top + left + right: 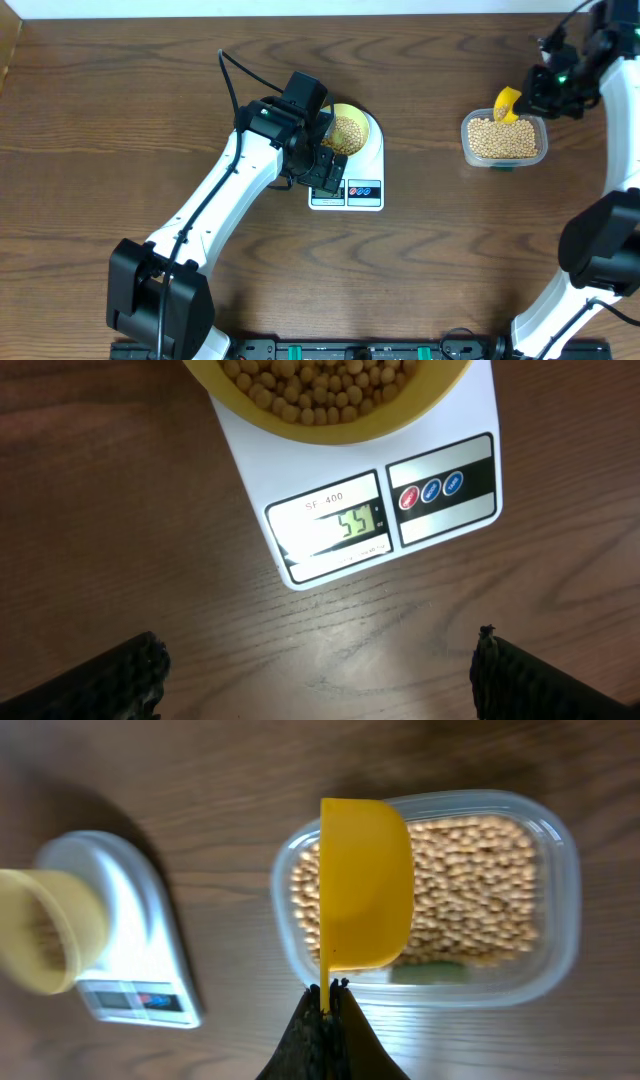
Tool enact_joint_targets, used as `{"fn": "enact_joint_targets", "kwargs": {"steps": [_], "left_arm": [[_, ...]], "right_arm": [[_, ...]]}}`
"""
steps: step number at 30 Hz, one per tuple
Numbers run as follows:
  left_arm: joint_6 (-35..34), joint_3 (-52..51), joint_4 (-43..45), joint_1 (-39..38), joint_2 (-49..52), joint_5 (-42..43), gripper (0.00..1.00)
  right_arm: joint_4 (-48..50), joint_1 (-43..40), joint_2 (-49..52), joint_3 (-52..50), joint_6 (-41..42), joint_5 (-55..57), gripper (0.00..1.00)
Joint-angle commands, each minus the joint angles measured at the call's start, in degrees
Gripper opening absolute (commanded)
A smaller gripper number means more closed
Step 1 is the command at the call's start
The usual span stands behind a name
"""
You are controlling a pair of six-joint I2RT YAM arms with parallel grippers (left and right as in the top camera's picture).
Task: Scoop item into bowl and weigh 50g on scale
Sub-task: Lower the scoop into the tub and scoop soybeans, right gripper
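Overhead looks straight down, whole desk (120,100); left wrist close above scale (350,470); right wrist above tub (565,900), scale shared.

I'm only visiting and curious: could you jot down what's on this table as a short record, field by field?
bowl: on the scale, holding beans
display: seems to read 55
tub: right of the scale, holding many beans
scoop: yellow, held over the tub
left jaws: open, empty, near the scale
right jaws: shut on the scoop's handle

Wooden table (100,120) bears scale (370,165) and tub (562,910).
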Motion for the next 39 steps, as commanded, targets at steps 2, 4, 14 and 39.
{"fn": "enact_joint_targets", "kwargs": {"steps": [2,4,14,39], "left_arm": [[-0.33,-0.13,-0.11,0.20,0.46,0.04,0.98],[-0.33,-0.11,-0.11,0.20,0.46,0.04,0.98],[-0.33,-0.13,-0.11,0.20,0.46,0.04,0.98],[-0.33,-0.13,-0.11,0.20,0.46,0.04,0.98]], "right_arm": [[-0.02,3.87,-0.42,0.39,0.37,13.53,0.01],[0.00,5.53,-0.42,0.39,0.37,17.33,0.01],[1.68,11.50,-0.37,0.39,0.09,26.88,0.01],[6.12,15.23,-0.37,0.39,-6.73,34.91,0.01]]}}
